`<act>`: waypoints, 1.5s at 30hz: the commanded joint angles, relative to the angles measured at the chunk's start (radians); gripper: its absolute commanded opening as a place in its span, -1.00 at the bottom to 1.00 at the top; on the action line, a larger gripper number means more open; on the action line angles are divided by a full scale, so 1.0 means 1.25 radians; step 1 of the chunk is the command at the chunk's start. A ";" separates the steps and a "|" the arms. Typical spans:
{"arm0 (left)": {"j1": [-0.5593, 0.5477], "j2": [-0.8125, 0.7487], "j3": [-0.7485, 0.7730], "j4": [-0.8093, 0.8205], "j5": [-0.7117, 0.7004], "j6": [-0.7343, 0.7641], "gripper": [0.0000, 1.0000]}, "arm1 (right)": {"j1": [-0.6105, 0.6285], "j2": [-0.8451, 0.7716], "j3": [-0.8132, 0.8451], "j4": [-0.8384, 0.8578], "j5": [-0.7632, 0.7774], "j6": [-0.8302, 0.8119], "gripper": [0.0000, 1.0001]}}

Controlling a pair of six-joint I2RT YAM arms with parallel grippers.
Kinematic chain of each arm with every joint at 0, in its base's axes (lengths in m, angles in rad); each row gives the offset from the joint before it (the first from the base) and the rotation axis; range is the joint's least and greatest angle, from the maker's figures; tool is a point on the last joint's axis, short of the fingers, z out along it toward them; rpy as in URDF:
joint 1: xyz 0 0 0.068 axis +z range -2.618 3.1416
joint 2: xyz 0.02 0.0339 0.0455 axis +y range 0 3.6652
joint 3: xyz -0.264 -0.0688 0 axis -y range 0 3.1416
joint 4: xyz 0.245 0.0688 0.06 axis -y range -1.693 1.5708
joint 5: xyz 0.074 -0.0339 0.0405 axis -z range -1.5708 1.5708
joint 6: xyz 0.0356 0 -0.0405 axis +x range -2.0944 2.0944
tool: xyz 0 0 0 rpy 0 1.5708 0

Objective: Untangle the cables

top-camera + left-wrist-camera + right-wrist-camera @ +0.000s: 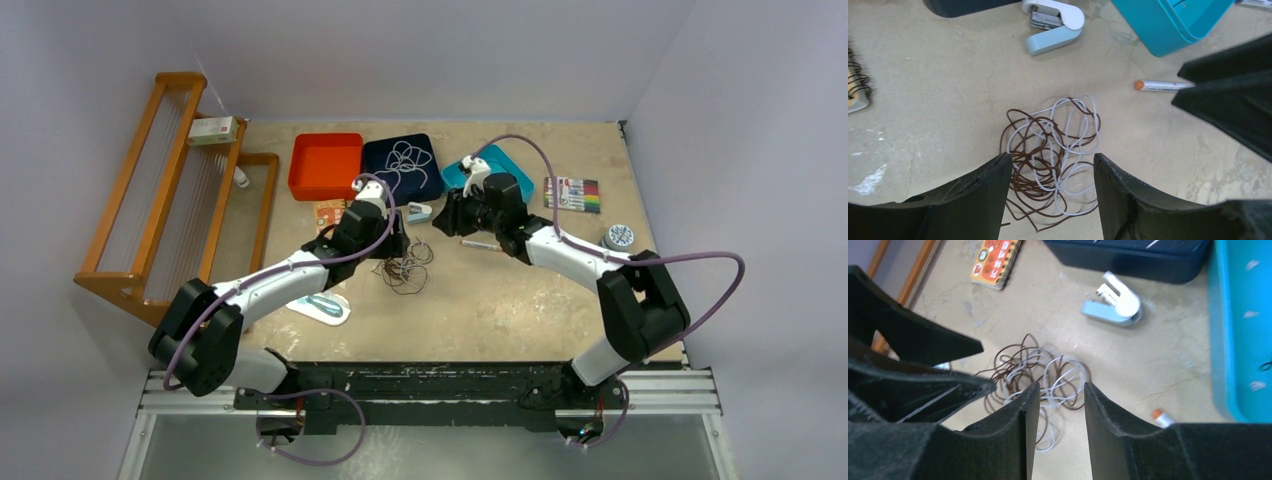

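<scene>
The cables, a loose tangle of thin dark brown and white wires (406,270), lie on the tan table between the two arms. My left gripper (1052,157) is open and hovers right over the tangle (1040,150), one finger on each side and nothing held. My right gripper (1061,385) is open with a narrower gap, behind the tangle and to its right, and it holds nothing. In the top view the left gripper (397,245) and the right gripper (447,216) face each other closely. Another thin pale cable (405,158) lies coiled in the navy tray.
A stapler (1053,25) and a pen with an orange tip (1158,85) lie close to the tangle. At the back are an orange tray (325,165), the navy tray (375,150) and a teal tray (515,160). A wooden rack (170,190) stands left, with a marker pack (572,194) and a tape roll (620,236) on the right.
</scene>
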 commanded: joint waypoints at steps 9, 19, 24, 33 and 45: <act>-0.001 -0.002 0.000 0.030 -0.101 0.011 0.18 | 0.095 0.029 -0.017 0.035 -0.005 0.167 -0.19; -0.001 -0.008 -0.017 0.039 -0.095 0.011 0.18 | 0.103 0.075 -0.022 0.016 0.018 0.190 -0.15; -0.001 -0.008 -0.017 0.040 -0.096 0.011 0.18 | 0.104 0.094 -0.020 0.016 0.026 0.189 -0.13; -0.001 -0.006 -0.016 0.037 -0.102 0.013 0.18 | 0.104 0.156 0.012 0.032 0.020 0.179 -0.13; -0.001 -0.006 -0.013 0.035 -0.104 0.013 0.17 | 0.104 0.204 0.044 0.074 -0.001 0.160 -0.29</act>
